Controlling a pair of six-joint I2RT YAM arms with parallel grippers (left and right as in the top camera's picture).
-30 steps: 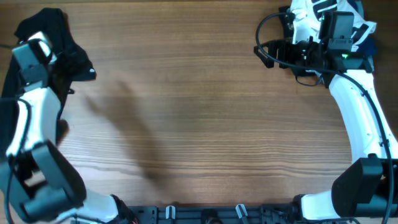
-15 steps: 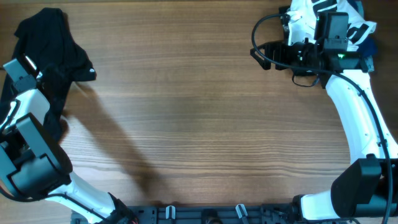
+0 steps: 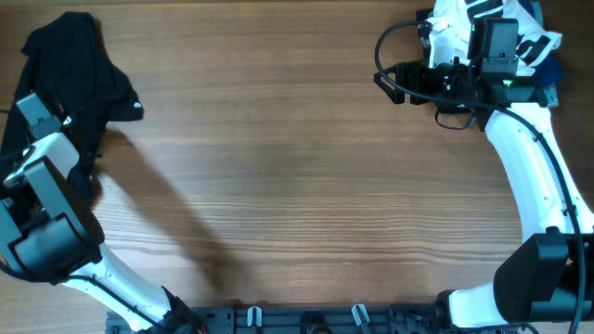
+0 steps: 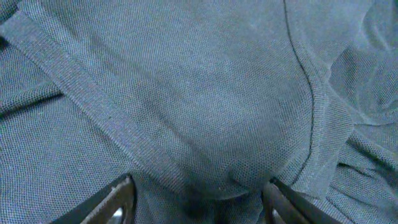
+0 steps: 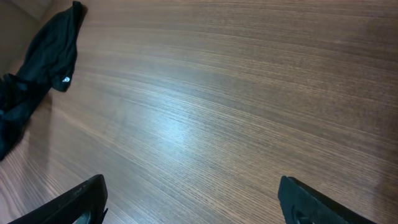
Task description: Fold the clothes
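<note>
Wood-grain bench (image 3: 297, 186) fills the scene; black T-shirt (image 3: 79, 56) lies crumpled at its far left corner, left gripper (image 4: 196, 202) pressed onto it, jaws partly apart astride a pucker of cloth; right gripper (image 5: 191, 202) hovers near the far right corner, jaws wide, empty

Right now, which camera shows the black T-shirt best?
Overhead: most of the crumpled black T-shirt shows at the far left corner of the table. Left wrist gives only close-up fabric and seams; right wrist shows it small and distant, at the frame's left edge.
</note>
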